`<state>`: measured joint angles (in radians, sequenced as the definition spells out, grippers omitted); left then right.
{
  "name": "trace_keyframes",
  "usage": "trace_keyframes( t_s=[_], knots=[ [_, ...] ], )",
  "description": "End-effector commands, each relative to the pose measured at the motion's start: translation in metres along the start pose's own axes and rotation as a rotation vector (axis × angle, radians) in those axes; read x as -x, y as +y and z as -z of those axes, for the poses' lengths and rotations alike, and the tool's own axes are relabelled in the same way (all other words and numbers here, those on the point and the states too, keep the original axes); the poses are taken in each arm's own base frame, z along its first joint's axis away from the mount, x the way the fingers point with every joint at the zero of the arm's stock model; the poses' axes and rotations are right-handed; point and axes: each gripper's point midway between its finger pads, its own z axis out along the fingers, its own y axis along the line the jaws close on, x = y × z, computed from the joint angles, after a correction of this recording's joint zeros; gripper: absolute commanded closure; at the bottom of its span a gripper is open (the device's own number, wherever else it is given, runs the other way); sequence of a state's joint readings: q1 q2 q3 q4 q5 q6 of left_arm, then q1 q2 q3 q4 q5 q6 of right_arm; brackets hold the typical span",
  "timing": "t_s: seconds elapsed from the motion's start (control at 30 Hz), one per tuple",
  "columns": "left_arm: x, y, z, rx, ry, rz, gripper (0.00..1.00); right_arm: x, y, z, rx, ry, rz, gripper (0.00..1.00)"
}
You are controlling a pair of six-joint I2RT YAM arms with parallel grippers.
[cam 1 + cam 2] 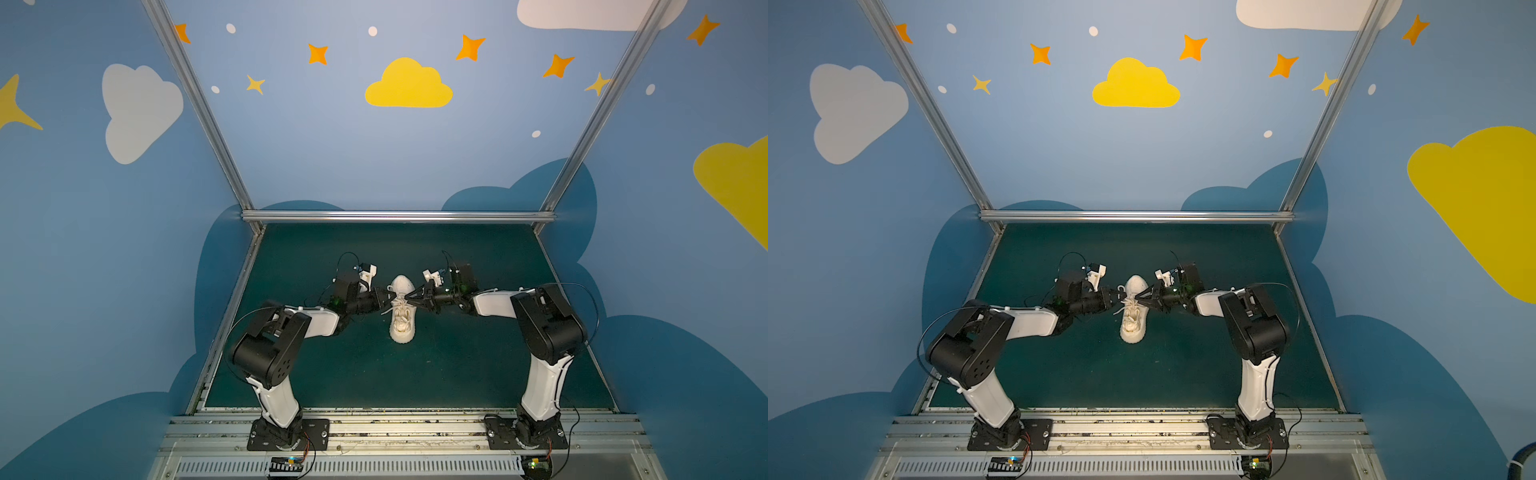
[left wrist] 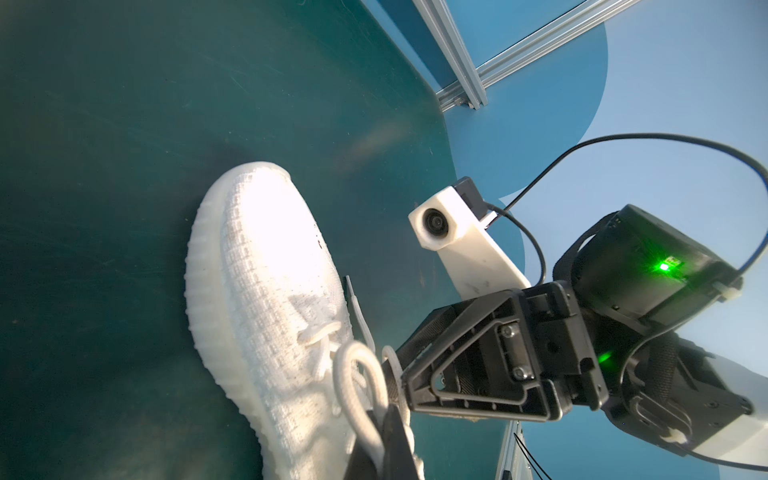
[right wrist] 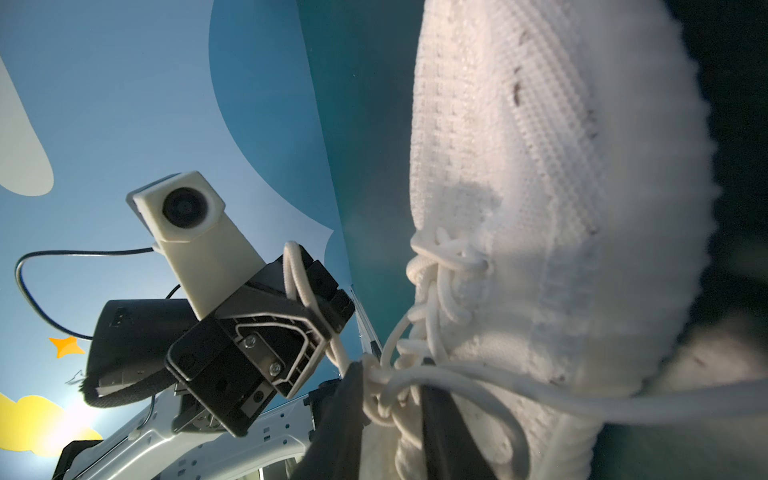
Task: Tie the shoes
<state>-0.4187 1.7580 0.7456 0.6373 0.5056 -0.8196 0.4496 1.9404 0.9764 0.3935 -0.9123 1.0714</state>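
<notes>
While the sneaker [image 1: 401,332] points toe-first at the back wall [image 1: 395,166], left gripper [image 1: 386,299] pinches laces [image 1: 400,309], right gripper [image 1: 407,300] unclear.

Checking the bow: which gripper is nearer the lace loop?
Left. The left gripper is shut on the lace loop itself; the right gripper faces it from across the sneaker, jaws apart.
</notes>
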Motion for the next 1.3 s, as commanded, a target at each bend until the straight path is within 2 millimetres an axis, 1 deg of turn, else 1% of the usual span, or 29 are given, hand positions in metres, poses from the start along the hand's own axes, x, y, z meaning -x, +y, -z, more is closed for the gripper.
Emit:
trace_keyframes(
  t_s=[0.0, 0.1, 0.17, 0.2, 0.33, 0.53, 0.7, 0.83, 0.97, 1.17, 1.27],
  knots=[
    [-0.002, 0.001, 0.000, -0.012, 0.008, 0.004, 0.97, 0.002, 0.010, -0.004, 0.028, 0.014, 0.031, 0.81],
    [-0.002, 0.000, 0.000, -0.014, 0.007, 0.005, 0.97, 0.000, 0.010, -0.004, 0.027, 0.014, 0.032, 0.90],
    [-0.001, -0.001, 0.001, -0.017, 0.005, 0.000, 0.97, 0.000, 0.010, -0.002, 0.025, 0.009, 0.033, 0.99],
    [-0.001, -0.001, 0.001, -0.015, 0.005, -0.002, 0.97, 0.000, 0.011, -0.002, 0.024, 0.008, 0.034, 1.00],
    [0.000, -0.003, 0.003, -0.011, -0.001, -0.005, 0.97, -0.003, 0.011, 0.003, 0.016, -0.005, 0.038, 1.00],
    [0.001, 0.012, 0.011, 0.056, -0.031, 0.006, 0.97, -0.005, 0.008, 0.017, -0.008, -0.036, 0.040, 1.00],
    [0.004, 0.016, 0.012, 0.051, -0.027, 0.006, 0.97, -0.009, 0.005, 0.030, -0.028, -0.057, 0.041, 1.00],
    [0.007, 0.018, 0.012, 0.043, -0.014, 0.007, 0.97, -0.013, 0.001, 0.038, -0.045, -0.068, 0.037, 1.00],
    [0.005, 0.021, 0.008, 0.033, 0.022, 0.013, 0.97, -0.015, -0.004, 0.045, -0.063, -0.083, 0.029, 1.00],
    [0.011, 0.031, 0.003, 0.016, 0.057, 0.018, 0.97, -0.023, -0.011, 0.055, -0.091, -0.097, 0.019, 1.00],
    [0.010, 0.038, -0.001, 0.023, 0.073, 0.021, 0.97, -0.026, -0.015, 0.060, -0.099, -0.100, 0.014, 1.00]
  ],
)
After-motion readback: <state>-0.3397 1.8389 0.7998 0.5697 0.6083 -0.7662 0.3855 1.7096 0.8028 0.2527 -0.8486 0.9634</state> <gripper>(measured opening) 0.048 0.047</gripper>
